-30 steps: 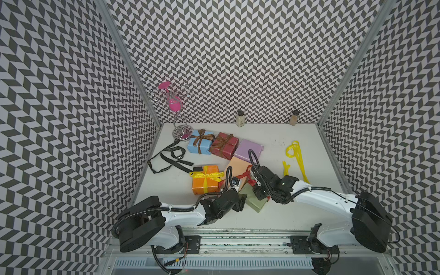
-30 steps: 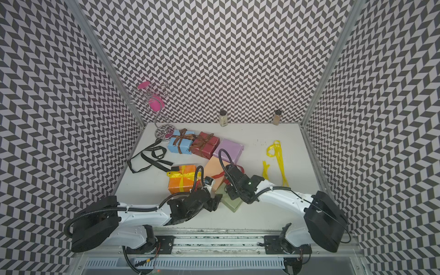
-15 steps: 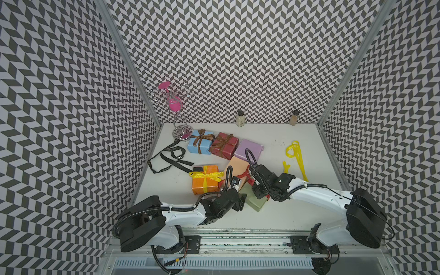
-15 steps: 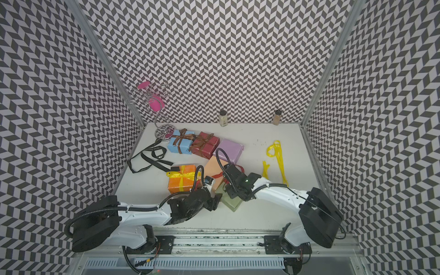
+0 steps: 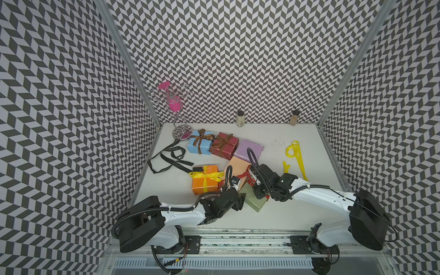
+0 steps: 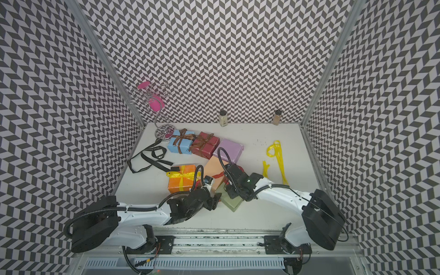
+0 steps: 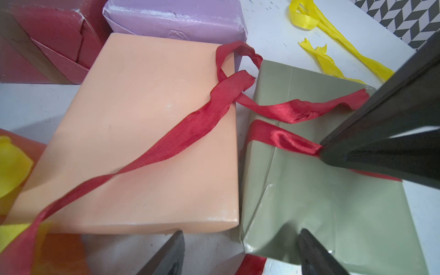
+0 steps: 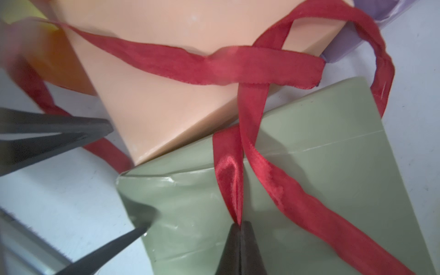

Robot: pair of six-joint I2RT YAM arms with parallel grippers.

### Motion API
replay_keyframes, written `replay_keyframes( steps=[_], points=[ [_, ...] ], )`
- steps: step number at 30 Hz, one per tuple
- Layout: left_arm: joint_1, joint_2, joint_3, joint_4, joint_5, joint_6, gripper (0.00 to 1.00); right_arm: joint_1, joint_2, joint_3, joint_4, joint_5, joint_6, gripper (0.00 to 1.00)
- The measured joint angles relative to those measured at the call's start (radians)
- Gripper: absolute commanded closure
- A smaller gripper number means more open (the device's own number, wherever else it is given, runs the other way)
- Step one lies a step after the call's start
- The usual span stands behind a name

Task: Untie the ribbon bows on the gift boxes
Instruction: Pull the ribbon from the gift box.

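Snapping shut just now, the right gripper (image 8: 239,225) pinches the red ribbon (image 8: 228,176) at lower centre, seemingly ready to pull it undone; the left gripper (image 7: 239,234) stays wide.

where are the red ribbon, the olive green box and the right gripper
red ribbon (image 8: 229,188): right wrist view, on the pinched loop
olive green box (image 8: 345,171): right wrist view, on its bare top face
right gripper (image 8: 240,226): right wrist view, at the shut fingertips

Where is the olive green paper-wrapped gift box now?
In both top views, the olive green paper-wrapped gift box lies front-centre, against the peach paper-wrapped box, beneath the right gripper.
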Motion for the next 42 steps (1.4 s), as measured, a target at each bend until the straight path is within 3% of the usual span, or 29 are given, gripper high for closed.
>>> replay_keyframes(
  steps=[18,31,42],
  points=[
    [0.0,0.024,0.046,-0.037,0.006,0.026,0.25,-0.181,-0.325,-0.039,0.128,-0.339,0.046,1.0],
    [0.0,0.011,0.105,-0.094,0.006,0.045,0.24,-0.188,-0.395,0.085,0.145,-0.314,0.051,1.0],
    [0.0,0.019,0.117,-0.101,0.006,0.048,0.23,-0.193,-0.395,0.332,0.092,-0.257,0.004,1.0]
  ],
)
